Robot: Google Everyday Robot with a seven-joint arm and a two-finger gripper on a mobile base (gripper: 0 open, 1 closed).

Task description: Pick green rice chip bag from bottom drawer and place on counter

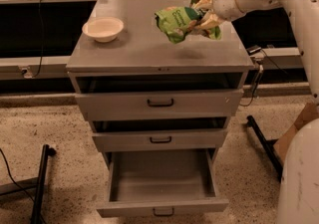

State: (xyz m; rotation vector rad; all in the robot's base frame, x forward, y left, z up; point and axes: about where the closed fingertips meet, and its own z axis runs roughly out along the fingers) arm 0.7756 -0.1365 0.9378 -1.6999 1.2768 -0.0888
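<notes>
Pickup is done: our gripper holds the bag, fingers starting to open on one end, just above the counter and well apart from the bowl. The bottom drawer stands open and empty. We judge only lowering and release are left.

Green rice chip bag: small, crumpled, bright green w/ white-yellow print. Hangs in air abv the desk, right of its centre as seen from the camera, not touching. Its shadow falls on the surface just below. Gripper sits at the bag's right end, jaws starting to open on it. Desk: flat, smooth grey cabinet top. Btm drawer: deepest of three, grey metal, pulled well out twd camera, inner floor showing, small dark handle at front centre.
</notes>
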